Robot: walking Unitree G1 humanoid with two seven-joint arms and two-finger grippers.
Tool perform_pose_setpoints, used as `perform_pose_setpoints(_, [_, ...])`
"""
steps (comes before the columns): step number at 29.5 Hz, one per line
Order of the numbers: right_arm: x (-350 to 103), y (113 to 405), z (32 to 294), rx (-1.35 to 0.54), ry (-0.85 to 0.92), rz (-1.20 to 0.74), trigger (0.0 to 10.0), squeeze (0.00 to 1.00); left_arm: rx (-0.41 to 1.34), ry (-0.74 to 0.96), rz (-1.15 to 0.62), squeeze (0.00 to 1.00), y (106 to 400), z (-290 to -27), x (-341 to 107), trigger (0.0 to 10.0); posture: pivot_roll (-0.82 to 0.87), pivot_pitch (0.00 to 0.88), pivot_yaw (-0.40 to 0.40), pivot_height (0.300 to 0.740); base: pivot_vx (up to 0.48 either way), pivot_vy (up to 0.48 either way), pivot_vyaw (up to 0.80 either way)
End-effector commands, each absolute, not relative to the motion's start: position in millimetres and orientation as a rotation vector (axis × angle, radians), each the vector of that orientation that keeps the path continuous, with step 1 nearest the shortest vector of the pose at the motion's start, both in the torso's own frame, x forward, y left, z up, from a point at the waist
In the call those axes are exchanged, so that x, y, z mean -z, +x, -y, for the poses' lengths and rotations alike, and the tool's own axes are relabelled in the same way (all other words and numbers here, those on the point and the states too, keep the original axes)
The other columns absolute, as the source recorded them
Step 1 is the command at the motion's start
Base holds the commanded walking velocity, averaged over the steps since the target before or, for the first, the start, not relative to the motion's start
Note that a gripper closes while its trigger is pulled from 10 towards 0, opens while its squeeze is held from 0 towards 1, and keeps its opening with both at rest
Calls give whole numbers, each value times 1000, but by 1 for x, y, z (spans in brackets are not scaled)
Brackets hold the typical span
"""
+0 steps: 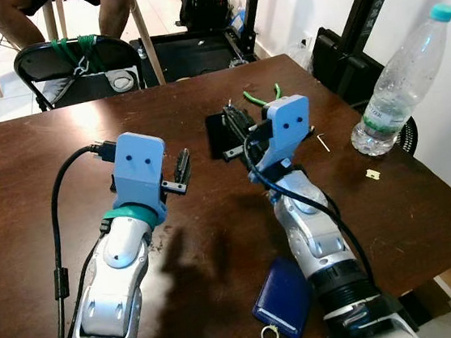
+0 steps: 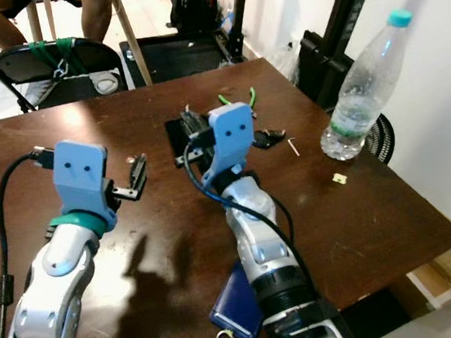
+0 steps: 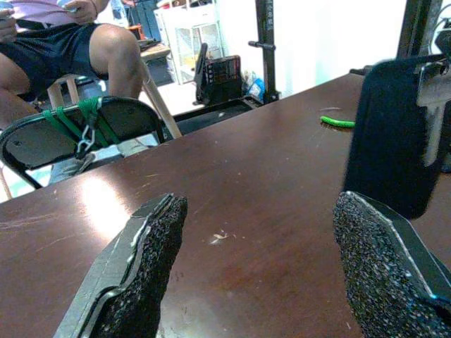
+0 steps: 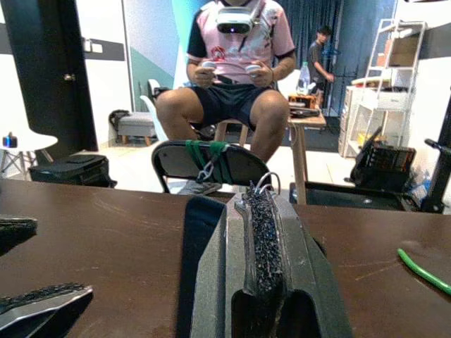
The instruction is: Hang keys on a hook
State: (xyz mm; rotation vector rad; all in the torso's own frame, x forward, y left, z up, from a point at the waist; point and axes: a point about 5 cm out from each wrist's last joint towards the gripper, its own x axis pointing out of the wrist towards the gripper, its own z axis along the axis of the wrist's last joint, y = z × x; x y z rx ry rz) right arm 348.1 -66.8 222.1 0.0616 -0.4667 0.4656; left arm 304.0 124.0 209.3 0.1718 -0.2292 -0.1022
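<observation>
My right gripper point(image 1: 233, 129) is over the middle of the brown table point(image 1: 38, 166), its fingers point(image 4: 262, 211) pressed shut. A thin metal key ring point(image 4: 266, 181) sticks out at their tips. A flat black object point(image 1: 217, 135) is held up off the table by those fingers. My left gripper point(image 1: 181, 168) hovers to the left at the same height, open with nothing between its pads point(image 3: 144, 271). A blue tag point(image 1: 282, 297) with a small metal ring point(image 1: 269, 336) lies by my right forearm near the front edge.
A green-handled pair of pliers and a small metal pin point(image 1: 322, 142) lie past the right gripper. A clear water bottle point(image 1: 399, 84) stands at the table's right edge. Beyond the far edge are a black folding chair point(image 1: 75, 68) and a seated person point(image 4: 239, 63).
</observation>
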Motion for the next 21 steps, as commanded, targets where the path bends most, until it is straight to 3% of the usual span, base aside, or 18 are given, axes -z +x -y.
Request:
perform_pose_setpoints(1, [-220, 346, 69, -465, 51, 470, 10000, 0, 106, 172, 206, 0, 304, -124, -202, 10000, -128, 40, 37, 740, 0, 0, 0])
perform_pose_setpoints(10, [-219, 346, 69, -460, 46, 463, 10000, 0, 105, 175, 207, 0, 304, -125, -202, 10000, -122, 50, 37, 740, -183, 0, 0])
perform_pose_setpoints(21, [-220, 345, 68, -479, 3, 475, 10000, 0, 100, 173, 205, 0, 304, -124, -201, 10000, -117, 55, 29, 740, -280, 0, 734])
